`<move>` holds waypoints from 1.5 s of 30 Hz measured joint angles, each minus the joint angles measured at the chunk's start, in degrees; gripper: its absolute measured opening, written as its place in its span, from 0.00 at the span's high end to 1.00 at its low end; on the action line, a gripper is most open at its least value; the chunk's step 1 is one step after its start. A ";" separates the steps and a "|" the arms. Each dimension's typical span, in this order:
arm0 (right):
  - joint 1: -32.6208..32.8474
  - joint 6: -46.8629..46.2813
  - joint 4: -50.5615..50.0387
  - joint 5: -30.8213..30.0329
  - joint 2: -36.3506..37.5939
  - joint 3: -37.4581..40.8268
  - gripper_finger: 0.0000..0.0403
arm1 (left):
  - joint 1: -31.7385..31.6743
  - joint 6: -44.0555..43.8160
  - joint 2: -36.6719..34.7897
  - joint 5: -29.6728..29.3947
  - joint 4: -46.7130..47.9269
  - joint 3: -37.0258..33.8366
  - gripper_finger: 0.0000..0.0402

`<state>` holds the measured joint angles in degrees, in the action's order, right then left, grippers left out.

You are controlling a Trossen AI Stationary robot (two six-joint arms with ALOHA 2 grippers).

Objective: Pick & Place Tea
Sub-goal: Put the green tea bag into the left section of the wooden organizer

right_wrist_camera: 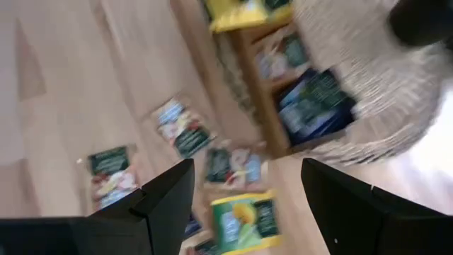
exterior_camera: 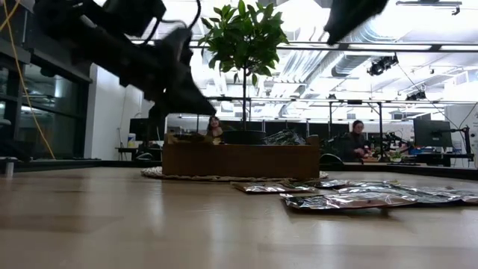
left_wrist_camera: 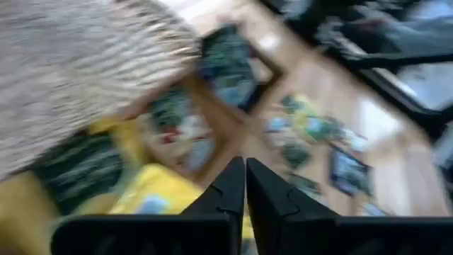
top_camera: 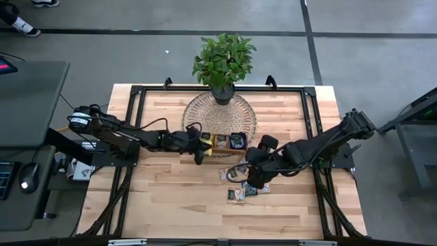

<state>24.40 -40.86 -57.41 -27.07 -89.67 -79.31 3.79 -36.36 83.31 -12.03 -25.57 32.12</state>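
Tea sachets (top_camera: 237, 195) partly fill our wooden tray (top_camera: 220, 143); several lie loose on the table (top_camera: 164, 198) near it. Our left gripper (top_camera: 199, 156), pinched shut and empty, hangs at the tray; the right gripper (top_camera: 254, 179) gapes wide above the loose ones.

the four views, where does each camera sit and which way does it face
High view: above the table, looking straight down; both arms, the left gripper by the wooden tray.
Low view: at table-top height, looking level across at the tray and loose tea sachets; dark arm parts hang overhead.
Left wrist view: looks past its shut jaws at the tray.
Right wrist view: looks between its open jaws at sachets.
Shared: all four show the tray and sachets.
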 joint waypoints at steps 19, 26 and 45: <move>3.78 -5.22 19.18 8.31 0.00 15.30 0.36 | 5.31 1.76 0.00 5.05 -2.30 0.00 1.00; 3.72 -4.93 19.19 6.80 0.00 15.33 0.36 | 15.85 -1.62 0.00 -7.11 1.07 0.00 1.00; 3.72 -3.69 21.08 5.09 0.02 15.33 0.36 | 18.34 16.91 11.17 -14.43 20.42 9.48 1.00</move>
<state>28.12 -44.56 -36.33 -21.98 -89.65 -63.99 22.13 -19.45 94.47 -26.46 -5.16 41.60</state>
